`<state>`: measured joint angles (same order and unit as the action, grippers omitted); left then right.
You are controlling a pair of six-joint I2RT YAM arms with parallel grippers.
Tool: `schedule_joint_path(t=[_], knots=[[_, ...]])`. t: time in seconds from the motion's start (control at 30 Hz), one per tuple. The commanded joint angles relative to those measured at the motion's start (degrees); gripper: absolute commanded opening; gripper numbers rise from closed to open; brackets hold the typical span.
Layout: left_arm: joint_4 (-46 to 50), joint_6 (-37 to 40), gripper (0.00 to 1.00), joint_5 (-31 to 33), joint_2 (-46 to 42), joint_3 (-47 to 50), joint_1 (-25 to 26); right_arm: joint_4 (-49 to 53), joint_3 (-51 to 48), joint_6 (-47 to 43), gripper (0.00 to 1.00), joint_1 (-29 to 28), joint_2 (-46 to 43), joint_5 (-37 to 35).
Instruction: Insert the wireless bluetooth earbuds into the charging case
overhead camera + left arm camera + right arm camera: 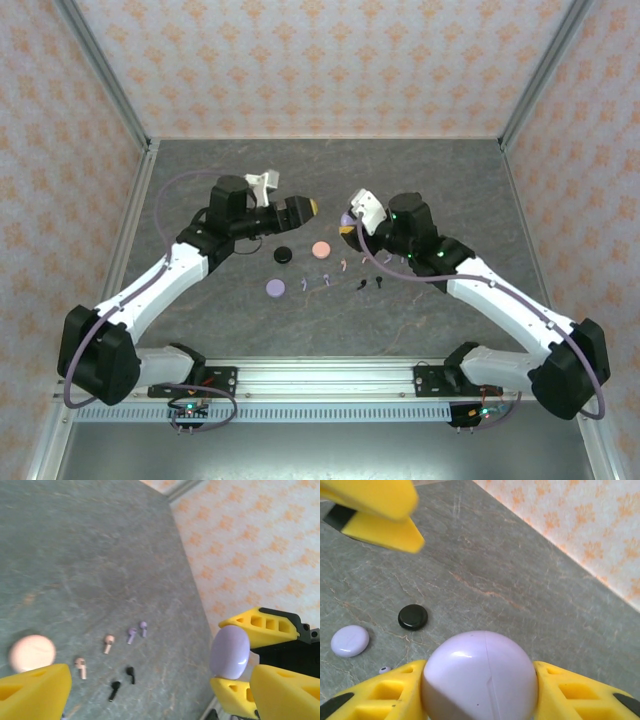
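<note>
Right pincer point(481, 692) clamps a round lavender charging case point(480, 667) above the worktop point(520, 570). Left pincer point(160, 692) gapes wide; lavender, pink and black earbuds point(108, 643) lie loose on the worktop.

There are four round cases. In the middle of the top view lie three: one black case point(283, 254), one pink case point(321, 249) and one lavender case point(275, 288). The other lavender case point(480, 677) is at the bottom of the right wrist view. Low in the left wrist view are six tiny earbuds: two lavender earbuds point(132, 633), two pink earbuds point(108, 642), two black earbuds point(130, 673).
</note>
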<state>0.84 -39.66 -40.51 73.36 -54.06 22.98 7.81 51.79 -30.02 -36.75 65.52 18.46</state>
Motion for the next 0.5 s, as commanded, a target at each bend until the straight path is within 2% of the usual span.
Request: schedule_joint_path(t=[0.0, 0.2, 0.47], knots=[[-2.5, -0.8, 0.92, -3.6, 1.2, -3.0, 2.2, -0.6, 0.1, -5.0, 0.47, -1.1, -1.7, -3.3], [-4.5, -0.5, 0.92, -5.6, 2.6, -4.5, 5.5, -0.4, 0.2, -6.7, 0.47, -1.5, -2.3, -3.5], [-5.5, 0.0, 0.8, -7.5, 4.8, -6.1, 7.5, -0.7, 0.2, -6.5, 0.47, -1.6, -2.9, -1.7]])
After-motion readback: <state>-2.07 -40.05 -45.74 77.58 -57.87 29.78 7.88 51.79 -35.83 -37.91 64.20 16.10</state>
